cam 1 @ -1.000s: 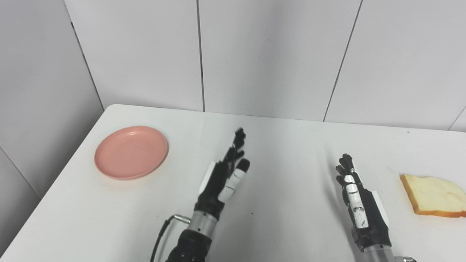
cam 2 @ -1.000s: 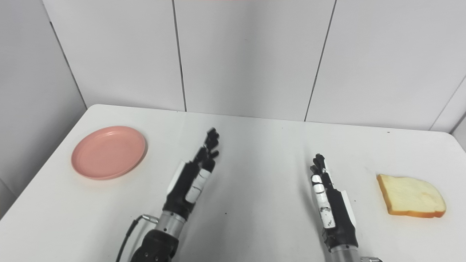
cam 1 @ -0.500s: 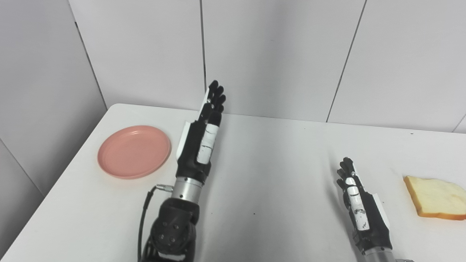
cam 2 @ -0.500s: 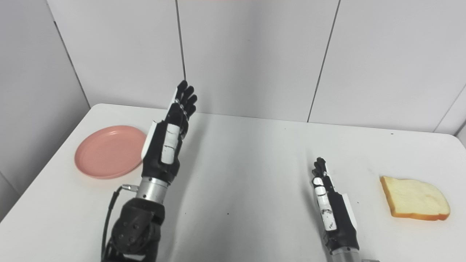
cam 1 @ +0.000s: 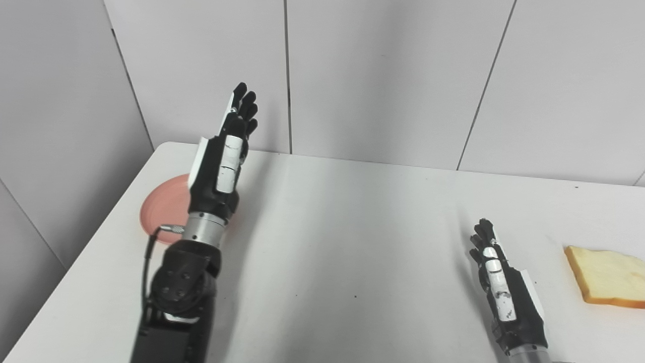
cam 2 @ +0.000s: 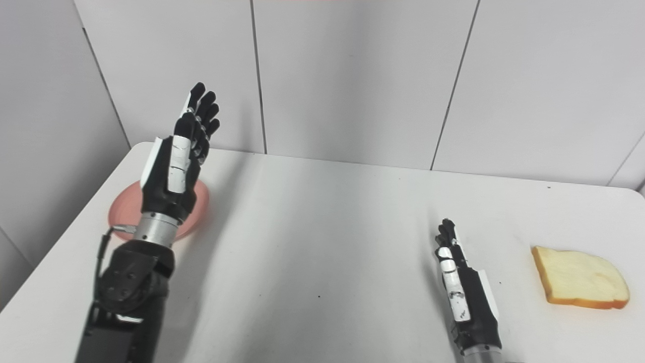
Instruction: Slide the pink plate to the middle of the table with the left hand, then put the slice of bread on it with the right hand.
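Change: left robot hand (cam 1: 221, 161) has moved up and left, over the pink plate (cam 1: 164, 212), fingers straight, holding nothing.
Right robot hand (cam 2: 466, 297): flat, empty.
Bread (cam 2: 579, 278): untouched on desk (cam 1: 352, 242).

The raised left hand (cam 1: 221, 161) and its forearm cover the middle of the pink plate (cam 1: 164, 209) near the table's (cam 1: 352, 242) left edge; the left eye view's right edge cuts off the bread slice (cam 1: 607, 282).

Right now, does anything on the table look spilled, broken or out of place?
Nothing stands out. The pink plate lies flat near the table's left edge, partly hidden behind the raised left hand. The slice of bread lies flat at the right, beyond the right hand. No spills show.
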Motion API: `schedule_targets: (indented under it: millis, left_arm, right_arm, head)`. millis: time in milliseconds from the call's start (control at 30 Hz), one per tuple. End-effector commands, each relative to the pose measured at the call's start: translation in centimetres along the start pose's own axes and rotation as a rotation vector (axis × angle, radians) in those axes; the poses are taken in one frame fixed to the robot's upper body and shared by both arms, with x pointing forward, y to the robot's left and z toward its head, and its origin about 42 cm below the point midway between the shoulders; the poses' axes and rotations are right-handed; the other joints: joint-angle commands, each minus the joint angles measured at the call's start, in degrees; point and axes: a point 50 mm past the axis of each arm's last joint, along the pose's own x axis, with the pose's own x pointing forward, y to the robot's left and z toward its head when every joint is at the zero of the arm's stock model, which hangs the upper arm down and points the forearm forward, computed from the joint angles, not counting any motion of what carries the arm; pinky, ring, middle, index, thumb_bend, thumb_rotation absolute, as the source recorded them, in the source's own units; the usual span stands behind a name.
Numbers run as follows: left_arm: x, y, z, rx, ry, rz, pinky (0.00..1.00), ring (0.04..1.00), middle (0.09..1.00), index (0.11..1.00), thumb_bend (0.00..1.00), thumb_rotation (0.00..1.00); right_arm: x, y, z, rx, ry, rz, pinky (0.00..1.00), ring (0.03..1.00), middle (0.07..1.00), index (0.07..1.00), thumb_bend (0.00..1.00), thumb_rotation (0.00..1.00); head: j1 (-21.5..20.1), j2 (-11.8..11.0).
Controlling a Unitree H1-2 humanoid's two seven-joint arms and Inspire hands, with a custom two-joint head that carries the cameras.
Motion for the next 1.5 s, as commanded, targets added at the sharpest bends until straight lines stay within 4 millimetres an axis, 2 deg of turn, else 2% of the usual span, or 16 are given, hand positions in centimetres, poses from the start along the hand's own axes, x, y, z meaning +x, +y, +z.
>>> schedule_targets:
  millis: [0, 33, 100, 300, 500, 767, 1133, 1467]
  left_arm:
    - [1.1, 1.0, 2.0, -0.027, -0.085, 0.064, 1.00, 1.000, 1.000, 1.000, 0.87, 1.00]
    - [1.1, 1.3, 1.9, -0.063, -0.095, 0.094, 1.00, 1.000, 1.000, 1.000, 0.85, 0.96]
    - [1.1, 2.0, 1.5, -0.090, -0.110, 0.139, 1.00, 1.000, 1.000, 1.000, 0.86, 0.96]
    - [1.7, 5.9, 1.3, -0.055, -0.128, 0.216, 0.98, 0.995, 1.000, 0.997, 0.90, 0.93]
    - [2.2, 8.0, 1.4, -0.049, -0.152, 0.317, 0.96, 0.982, 0.986, 0.982, 0.88, 0.96]
    - [2.7, 10.8, 0.8, -0.023, -0.138, 0.407, 0.96, 0.981, 0.984, 0.991, 0.91, 0.98]
    - [1.5, 13.6, -1.0, -0.103, -0.106, 0.497, 1.00, 0.996, 0.992, 1.000, 0.91, 0.93]
    - [0.6, 15.0, -3.0, -0.172, -0.071, 0.543, 1.00, 1.000, 0.995, 1.000, 0.90, 0.92]
  right_arm:
    - [0.9, -0.1, 1.7, -0.003, -0.089, 0.005, 1.00, 1.000, 1.000, 1.000, 0.25, 1.00]
    - [0.9, -0.1, 1.7, -0.001, -0.089, 0.004, 1.00, 1.000, 1.000, 1.000, 0.25, 1.00]
    - [0.9, -0.2, 1.7, 0.001, -0.088, 0.009, 1.00, 1.000, 1.000, 1.000, 0.24, 1.00]
    - [0.8, -0.5, 1.5, -0.003, -0.091, 0.007, 1.00, 1.000, 1.000, 1.000, 0.26, 1.00]
    - [0.8, -0.6, 1.4, 0.005, -0.097, 0.008, 1.00, 1.000, 1.000, 1.000, 0.26, 1.00]
    - [0.7, -0.6, 1.6, 0.003, -0.091, 0.003, 1.00, 1.000, 1.000, 1.000, 0.25, 1.00]
    - [0.7, -0.8, 1.7, -0.012, -0.100, 0.005, 1.00, 1.000, 1.000, 1.000, 0.26, 1.00]
    - [0.8, -1.0, 1.7, -0.009, -0.093, 0.012, 1.00, 1.000, 1.000, 1.000, 0.26, 1.00]
  head:
    - [0.12, 0.08]
    - [0.12, 0.08]
    - [0.24, 0.16]
    - [0.37, 0.20]
    - [0.63, 0.19]
    - [0.80, 0.40]
    - [1.11, 1.04]
    - [1.34, 1.15]
